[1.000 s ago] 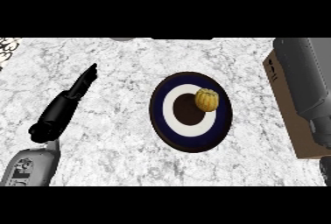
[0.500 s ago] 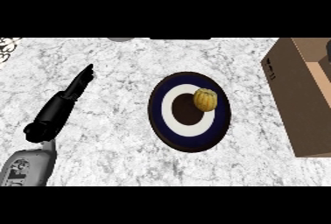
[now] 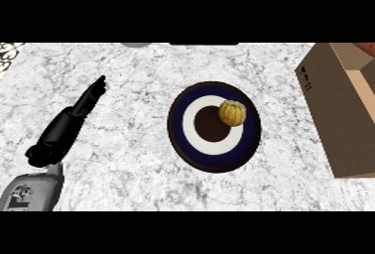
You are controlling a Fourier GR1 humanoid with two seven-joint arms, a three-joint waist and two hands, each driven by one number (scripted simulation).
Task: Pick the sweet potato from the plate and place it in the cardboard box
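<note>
One hand point(image 3: 82, 108) shows, the left one, at the left side over the marble surface point(image 3: 132, 163); its fingers are straight and pressed together, holding nothing, well apart from the plate point(image 3: 214, 158); a yellow squash point(image 3: 232, 113) lies on the plate's upper right part, its long axis about up-down in the view; the cardboard box point(image 3: 326, 114) stands at the right edge; no writing can be read.

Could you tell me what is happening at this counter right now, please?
Nothing is being held at present. A yellow squash lies on the plate, toward its right side. The cardboard box stands open at the counter's right edge. The left hand is open at the left, fingers straight, apart from the plate. The right hand is out of view.
</note>
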